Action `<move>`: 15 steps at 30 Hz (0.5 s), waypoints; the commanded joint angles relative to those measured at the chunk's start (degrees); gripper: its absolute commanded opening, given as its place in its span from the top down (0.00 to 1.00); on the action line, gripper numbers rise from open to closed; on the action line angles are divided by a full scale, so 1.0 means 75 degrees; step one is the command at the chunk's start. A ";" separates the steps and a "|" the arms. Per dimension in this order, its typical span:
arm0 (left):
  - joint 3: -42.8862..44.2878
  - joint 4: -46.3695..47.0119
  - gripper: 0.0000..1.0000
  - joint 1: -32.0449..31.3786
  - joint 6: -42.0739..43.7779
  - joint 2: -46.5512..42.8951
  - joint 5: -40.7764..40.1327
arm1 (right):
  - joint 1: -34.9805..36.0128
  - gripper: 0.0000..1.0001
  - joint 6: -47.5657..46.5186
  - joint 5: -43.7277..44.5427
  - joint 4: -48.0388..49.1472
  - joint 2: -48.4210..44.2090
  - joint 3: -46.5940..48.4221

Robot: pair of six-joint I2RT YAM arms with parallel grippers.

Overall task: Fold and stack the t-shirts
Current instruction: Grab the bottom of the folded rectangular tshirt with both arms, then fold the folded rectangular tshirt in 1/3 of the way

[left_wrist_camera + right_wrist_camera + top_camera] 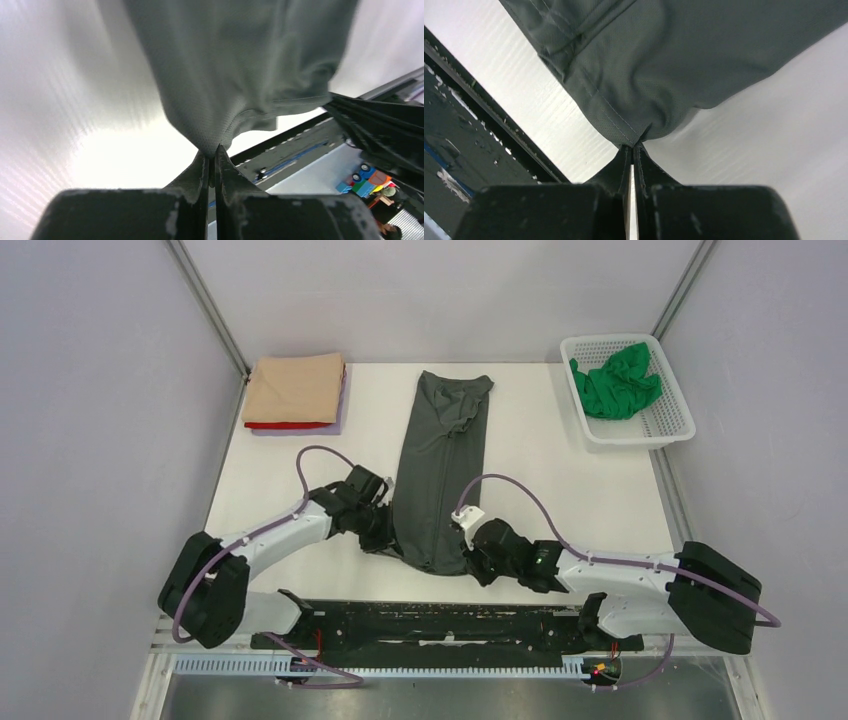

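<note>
The dark grey t-shirt (440, 455) lies folded into a long narrow strip down the middle of the table. My left gripper (388, 540) is shut on its near left corner, seen pinched in the left wrist view (211, 150). My right gripper (468, 558) is shut on its near right corner, by the hem in the right wrist view (633, 146). Both corners are lifted a little off the table. A folded stack sits at the back left: tan t-shirt (296, 386) on top, red t-shirt (285, 425) under it, pale lilac t-shirt (344, 400) at the bottom. The bright green t-shirt (615, 383) lies crumpled in the basket.
A white mesh basket (668, 418) stands at the back right. Grey walls close in the table on three sides. A black rail (440, 625) runs along the near edge between the arm bases.
</note>
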 commanded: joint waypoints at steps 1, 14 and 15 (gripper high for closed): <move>0.1202 0.0089 0.98 -0.0025 0.0221 0.0207 0.0224 | -0.0320 1.00 -0.0030 0.0334 0.0068 -0.0068 0.0593; 0.4347 0.0312 0.98 0.0542 0.0541 0.2908 -0.0965 | -0.2633 1.00 -0.1303 0.0035 0.1540 0.1571 0.2179; 0.4674 0.0308 0.98 0.0613 0.0568 0.3099 -0.0970 | -0.2740 1.00 -0.1401 0.0008 0.1540 0.1772 0.2376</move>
